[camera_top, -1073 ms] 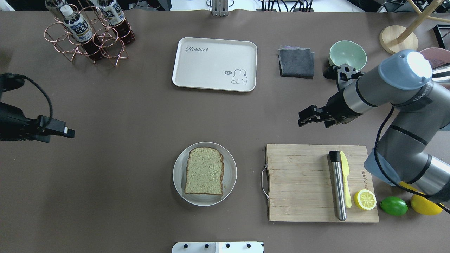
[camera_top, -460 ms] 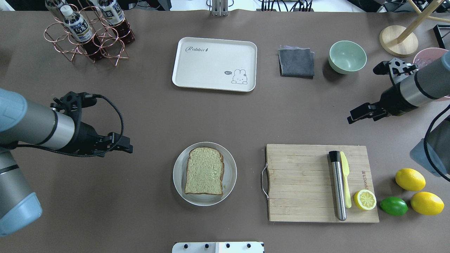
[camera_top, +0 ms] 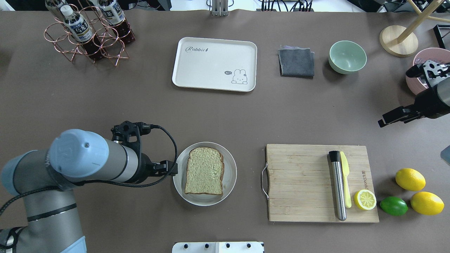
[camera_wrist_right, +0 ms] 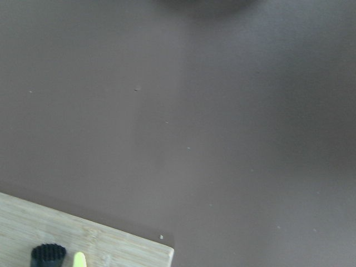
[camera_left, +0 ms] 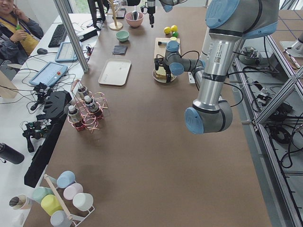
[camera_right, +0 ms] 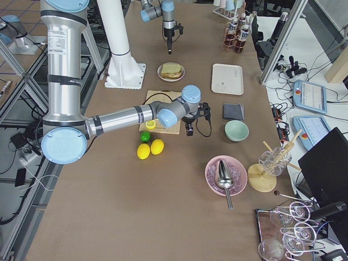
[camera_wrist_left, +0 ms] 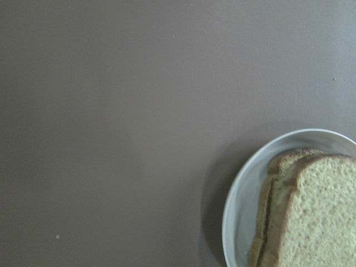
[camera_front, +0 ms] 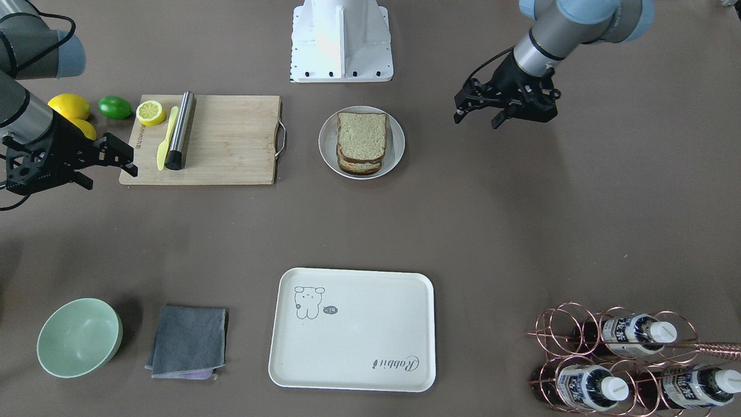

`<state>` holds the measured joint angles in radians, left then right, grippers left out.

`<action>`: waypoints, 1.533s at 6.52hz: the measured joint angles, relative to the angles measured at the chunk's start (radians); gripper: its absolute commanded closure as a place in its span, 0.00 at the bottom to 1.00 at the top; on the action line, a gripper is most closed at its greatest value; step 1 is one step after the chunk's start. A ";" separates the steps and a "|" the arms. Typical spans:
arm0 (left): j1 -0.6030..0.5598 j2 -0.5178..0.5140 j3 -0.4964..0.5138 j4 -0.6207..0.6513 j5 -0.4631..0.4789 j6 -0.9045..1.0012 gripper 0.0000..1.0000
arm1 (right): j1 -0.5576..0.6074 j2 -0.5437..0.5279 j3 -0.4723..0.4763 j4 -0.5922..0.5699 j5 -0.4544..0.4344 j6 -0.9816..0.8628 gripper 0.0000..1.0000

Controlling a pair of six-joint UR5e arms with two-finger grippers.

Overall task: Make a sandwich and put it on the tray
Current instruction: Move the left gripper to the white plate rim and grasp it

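The sandwich (camera_top: 204,171) is a stack of tan speckled bread slices with dark crusts on a round white plate (camera_top: 230,175), also in the front view (camera_front: 362,136) and the left wrist view (camera_wrist_left: 320,217). No egg shows. The cream tray (camera_top: 214,63) with the rabbit drawing lies bare at the far side, also in the front view (camera_front: 353,327). My left gripper (camera_top: 171,168) (camera_front: 476,120) is open and empty, hovering just left of the plate. My right gripper (camera_top: 383,122) is open and empty, far right beyond the board (camera_front: 112,178).
A wooden cutting board (camera_top: 302,182) right of the plate carries a steel rod (camera_top: 337,186), a yellow knife (camera_top: 345,181) and a half lemon (camera_top: 365,199). A lime (camera_top: 393,206) and lemons (camera_top: 410,179) lie beside it. A green bowl (camera_top: 347,57), grey cloth (camera_top: 296,62) and bottle rack (camera_top: 88,31) stand at the back.
My left arm has swung in from the left edge to the plate's left side. My right arm has pulled back to the right edge.
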<state>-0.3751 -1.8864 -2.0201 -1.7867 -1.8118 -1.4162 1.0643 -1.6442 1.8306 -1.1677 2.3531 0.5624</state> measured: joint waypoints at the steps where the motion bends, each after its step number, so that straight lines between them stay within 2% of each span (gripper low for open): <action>1: 0.021 -0.017 0.025 0.002 0.021 -0.006 0.05 | 0.034 -0.044 0.006 0.001 0.012 -0.042 0.01; 3: 0.019 -0.046 0.078 -0.002 0.031 0.050 0.11 | 0.094 -0.127 0.014 0.003 0.019 -0.150 0.01; 5: 0.001 -0.051 0.155 -0.086 0.030 0.111 0.35 | 0.115 -0.155 0.017 0.005 0.020 -0.182 0.01; 7: 0.003 -0.049 0.202 -0.163 0.029 0.118 0.49 | 0.120 -0.160 0.017 0.005 0.022 -0.185 0.01; 8: 0.004 -0.051 0.207 -0.172 0.028 0.119 0.55 | 0.123 -0.161 0.018 0.005 0.024 -0.185 0.01; 9: 0.006 -0.052 0.209 -0.175 0.028 0.120 0.56 | 0.126 -0.161 0.019 0.005 0.027 -0.185 0.01; 10: 0.006 -0.052 0.211 -0.176 0.028 0.120 0.64 | 0.127 -0.162 0.021 0.004 0.032 -0.185 0.01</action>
<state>-0.3689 -1.9386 -1.8095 -1.9630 -1.7840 -1.2963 1.1917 -1.8059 1.8518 -1.1634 2.3852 0.3774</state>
